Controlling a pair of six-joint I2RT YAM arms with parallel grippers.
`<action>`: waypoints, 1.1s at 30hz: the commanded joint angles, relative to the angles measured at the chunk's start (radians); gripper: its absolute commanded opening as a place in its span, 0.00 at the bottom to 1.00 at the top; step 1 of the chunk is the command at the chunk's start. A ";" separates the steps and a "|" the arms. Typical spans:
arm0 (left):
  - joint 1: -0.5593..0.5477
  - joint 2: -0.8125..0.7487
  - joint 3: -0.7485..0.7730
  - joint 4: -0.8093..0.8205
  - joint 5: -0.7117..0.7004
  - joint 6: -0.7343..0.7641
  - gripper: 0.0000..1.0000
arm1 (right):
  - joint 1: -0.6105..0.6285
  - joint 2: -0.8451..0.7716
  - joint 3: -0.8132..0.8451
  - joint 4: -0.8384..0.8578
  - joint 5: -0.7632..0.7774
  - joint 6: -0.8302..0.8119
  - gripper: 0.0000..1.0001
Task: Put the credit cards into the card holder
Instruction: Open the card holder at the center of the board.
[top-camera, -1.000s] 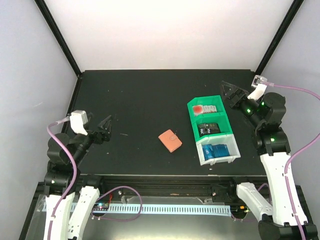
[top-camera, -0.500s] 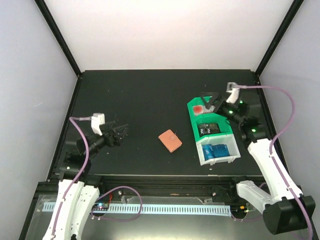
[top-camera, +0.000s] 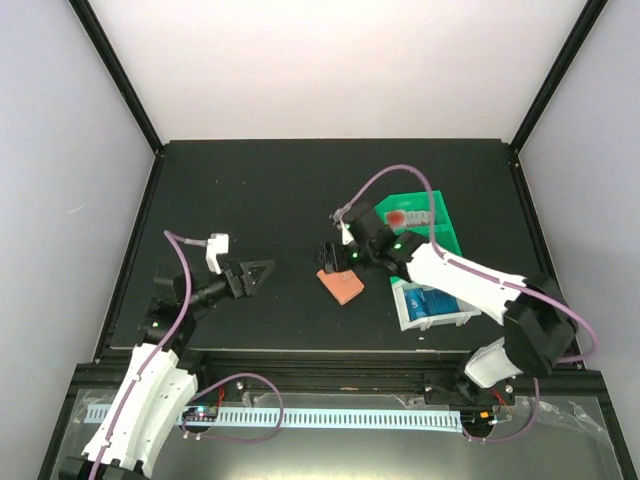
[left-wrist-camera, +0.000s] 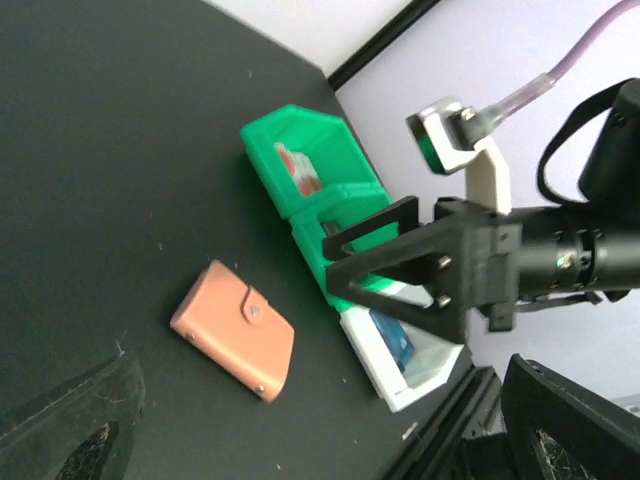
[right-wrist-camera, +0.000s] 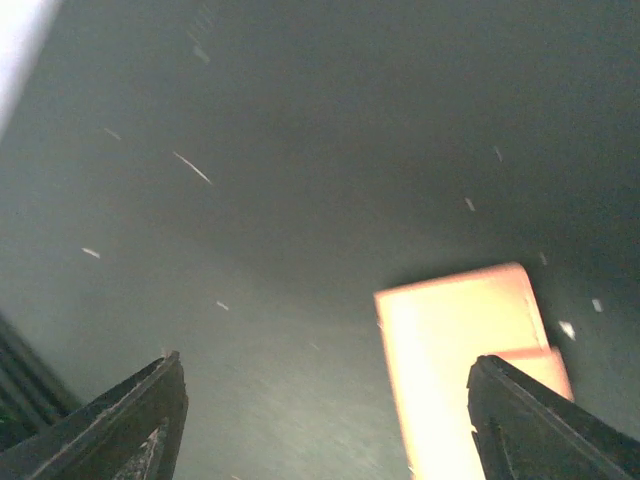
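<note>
Two spread tools converge on the card holder

Top view: we see the right tool (top-camera: 328, 256), jaws wide and empty, swung over from the green bin (top-camera: 445, 230) at 2 o'clock to just beside the card holder (top-camera: 341, 283) mid-desk (top-camera: 250, 180). The left tool (top-camera: 258, 272), even wider, has advanced from 9 o'clock. At 4 o'clock the credit cards (top-camera: 432, 303) stay in the white bin (top-camera: 440, 322).

Left wrist: the card holder lies snapped shut.

Right wrist: it sits near one finger, untouched. We judge opening comes first.
</note>
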 joint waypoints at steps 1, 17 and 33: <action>-0.041 0.059 -0.045 0.084 -0.013 -0.113 0.99 | 0.040 0.077 -0.002 -0.177 0.176 -0.059 0.77; -0.187 0.250 -0.012 -0.172 -0.210 -0.164 0.99 | 0.044 0.193 -0.109 -0.135 0.159 -0.018 0.77; -0.252 0.420 -0.049 0.071 -0.137 -0.197 0.99 | 0.059 0.198 -0.068 -0.151 0.223 0.037 0.70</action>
